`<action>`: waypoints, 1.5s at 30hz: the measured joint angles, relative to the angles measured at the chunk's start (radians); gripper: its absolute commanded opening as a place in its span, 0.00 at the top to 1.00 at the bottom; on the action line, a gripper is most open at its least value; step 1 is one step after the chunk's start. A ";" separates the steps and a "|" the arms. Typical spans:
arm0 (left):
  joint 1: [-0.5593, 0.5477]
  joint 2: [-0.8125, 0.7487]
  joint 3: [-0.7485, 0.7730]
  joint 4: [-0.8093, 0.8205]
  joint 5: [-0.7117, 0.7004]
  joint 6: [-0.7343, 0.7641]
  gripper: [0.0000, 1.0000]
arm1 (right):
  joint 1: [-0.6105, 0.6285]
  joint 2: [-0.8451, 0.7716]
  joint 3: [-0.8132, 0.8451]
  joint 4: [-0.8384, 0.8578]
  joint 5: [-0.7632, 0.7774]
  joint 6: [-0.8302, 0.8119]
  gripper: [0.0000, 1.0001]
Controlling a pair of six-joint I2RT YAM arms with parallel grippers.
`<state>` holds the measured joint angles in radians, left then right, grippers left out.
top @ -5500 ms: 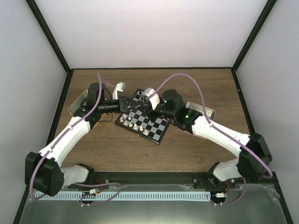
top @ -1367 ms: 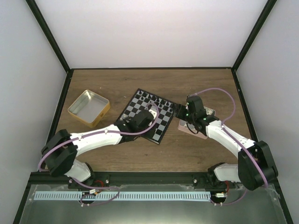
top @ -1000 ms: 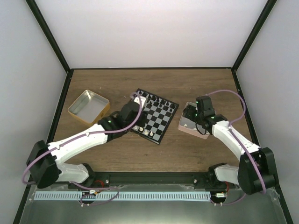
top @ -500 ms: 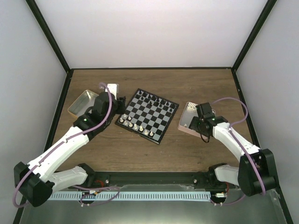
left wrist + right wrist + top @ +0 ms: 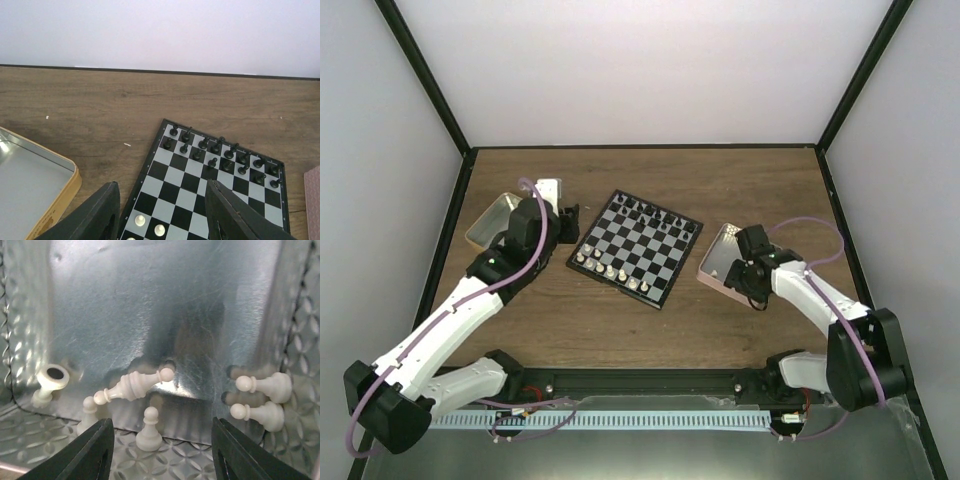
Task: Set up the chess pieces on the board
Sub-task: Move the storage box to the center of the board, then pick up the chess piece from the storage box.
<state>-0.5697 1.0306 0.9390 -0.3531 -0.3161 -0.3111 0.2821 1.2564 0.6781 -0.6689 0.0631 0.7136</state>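
The board (image 5: 638,247) lies mid-table, with black chess pieces (image 5: 651,212) along its far rows and several white ones (image 5: 608,270) along the near edge. The left wrist view shows the same board (image 5: 200,187), its black pieces (image 5: 215,150) and two white pawns (image 5: 140,219). My left gripper (image 5: 565,218) (image 5: 161,200) hovers open and empty off the board's left corner. My right gripper (image 5: 738,272) (image 5: 162,437) is open, low inside the pink-sided metal tray (image 5: 716,262). A white pawn (image 5: 149,430) lying on its side is between its fingers, untouched. Other white pieces (image 5: 132,385) lie around it.
A yellow-sided tin (image 5: 495,220) (image 5: 35,185) sits left of the board, close to my left gripper. In the tray, two white pawns (image 5: 262,400) lie at the right and a rook-like piece (image 5: 50,381) at the left. Black frame posts rim the table.
My left arm swung off the board, back and left toward the tin. My right gripper sank deeper into the tray and its jaws stayed wide open.
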 measured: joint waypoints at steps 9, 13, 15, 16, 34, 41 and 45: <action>0.006 0.000 -0.020 0.008 0.010 0.002 0.51 | 0.147 -0.001 -0.029 -0.011 -0.093 0.108 0.50; 0.007 0.000 -0.025 0.009 0.010 0.002 0.51 | 0.224 0.008 -0.034 -0.015 -0.114 0.166 0.50; 0.007 -0.001 -0.025 0.010 0.010 0.002 0.51 | 0.256 0.024 -0.032 -0.016 -0.116 0.187 0.49; 0.007 -0.001 -0.025 0.011 0.010 0.002 0.51 | 0.270 0.036 -0.029 -0.016 -0.116 0.193 0.48; 0.011 0.001 -0.037 0.017 0.006 0.006 0.51 | 0.297 0.179 0.105 -0.023 0.054 0.149 0.42; 0.013 0.010 -0.038 0.020 0.008 0.007 0.51 | 0.285 0.147 0.078 0.000 0.077 0.179 0.42; 0.013 0.010 -0.038 0.020 0.007 0.008 0.51 | 0.244 0.161 0.077 0.044 0.082 0.188 0.46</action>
<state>-0.5568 1.0409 0.9009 -0.3328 -0.3088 -0.3027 0.5259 1.4178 0.7555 -0.6250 0.1448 0.9016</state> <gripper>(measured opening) 0.491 0.568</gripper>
